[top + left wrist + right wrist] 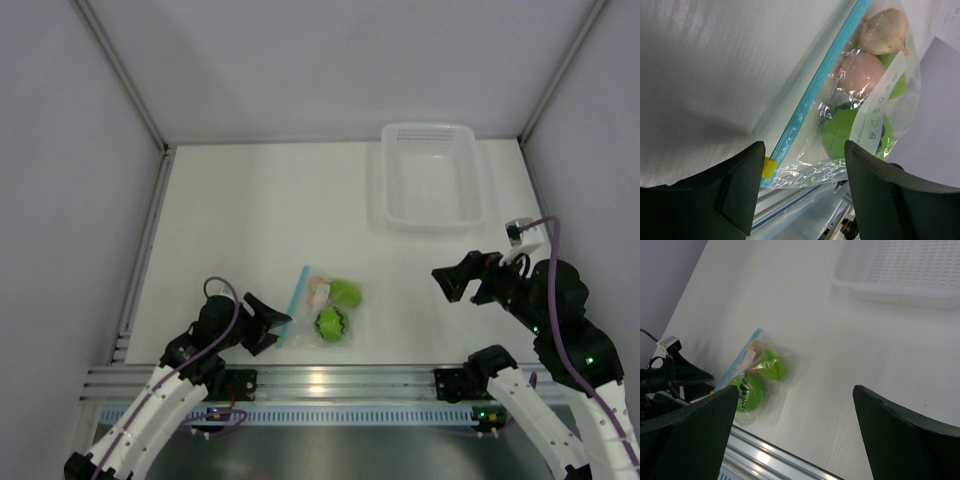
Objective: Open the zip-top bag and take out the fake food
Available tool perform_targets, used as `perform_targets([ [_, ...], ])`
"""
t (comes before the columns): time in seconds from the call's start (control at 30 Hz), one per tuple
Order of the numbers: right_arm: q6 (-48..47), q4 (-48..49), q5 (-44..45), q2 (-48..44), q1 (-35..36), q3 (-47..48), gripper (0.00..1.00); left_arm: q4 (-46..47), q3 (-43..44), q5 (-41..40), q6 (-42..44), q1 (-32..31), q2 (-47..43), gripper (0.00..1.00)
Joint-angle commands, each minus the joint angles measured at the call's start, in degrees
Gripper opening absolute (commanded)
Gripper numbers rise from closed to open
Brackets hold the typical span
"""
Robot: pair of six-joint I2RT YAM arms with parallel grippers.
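While the left end effector point(274, 326) is spread just beside the bag point(322, 305), the right end effector point(447, 284) is spread and empty. The bag lies at the front of the desk point(250, 220), zip edge leftward, long axis near-to-far.

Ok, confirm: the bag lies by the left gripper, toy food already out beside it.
Wrong on the food. The bag lies by the left gripper, but the toy food is inside it; the left wrist view shows this.
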Motion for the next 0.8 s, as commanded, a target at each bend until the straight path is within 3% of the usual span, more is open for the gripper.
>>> perform_targets([
  [0.0,0.8,4.6,-1.0,0.1,0.6,0.2,1.0,0.3,-0.1,-1.3,-0.3,-0.1,-1.4,0.69],
  [0.13,0.9,4.7,-1.0,-0.1,0.6,0.4,0.99,5.1,-1.2,0.1,-0.1,-0.1,0.7,0.58],
  [0.3,1.1,4.7,-1.2,0.0,0.6,0.4,1.0,12.3,-1.9,2.2,0.9,-0.2,6.8,0.57],
  [0.5,1.6,5.2,-1.7,0.3,0.6,-0.1,1.0,21.1,-3.2,2.9,-0.5,-0.1,8.1,0.55],
  [0.77,1.4,4.6,-2.2,1.0,0.6,0.9,0.99,36.3,-5.6,4.4,-1.7,-0.1,15.7,0.36],
])
